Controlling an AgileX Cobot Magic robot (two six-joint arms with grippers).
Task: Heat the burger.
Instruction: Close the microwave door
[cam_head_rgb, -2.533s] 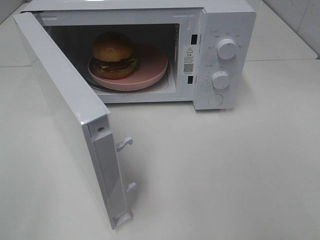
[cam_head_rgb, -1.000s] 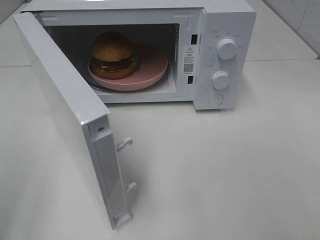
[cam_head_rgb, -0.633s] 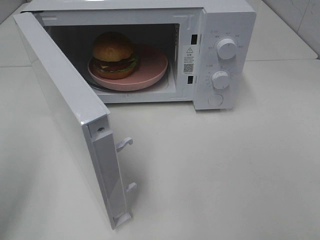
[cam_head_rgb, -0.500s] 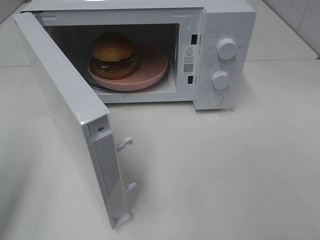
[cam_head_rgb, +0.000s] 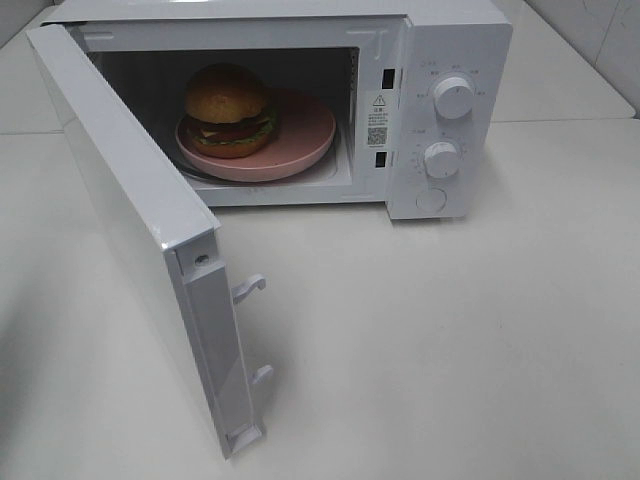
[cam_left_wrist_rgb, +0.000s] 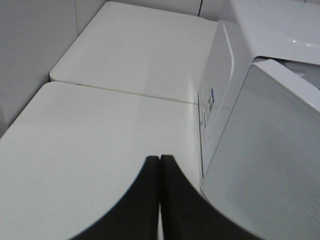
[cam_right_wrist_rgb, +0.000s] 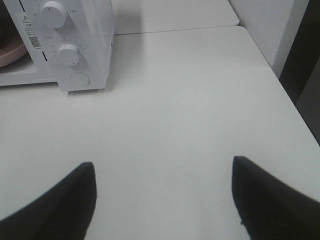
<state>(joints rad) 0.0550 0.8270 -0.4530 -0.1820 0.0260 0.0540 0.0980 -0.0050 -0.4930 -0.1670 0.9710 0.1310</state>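
Well apart, burger (cam_head_rgb: 227, 110) inside microwave (cam_head_rgb: 455, 40), left pincer (cam_left_wrist_rgb: 159, 160) beside door (cam_left_wrist_rgb: 265, 165).

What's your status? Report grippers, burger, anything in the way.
Left gripper shut, empty, beside open door of white microwave. Right gripper open, empty, over table. Golden-bun burger on round pink plate inside microwave. Door not yet closed.
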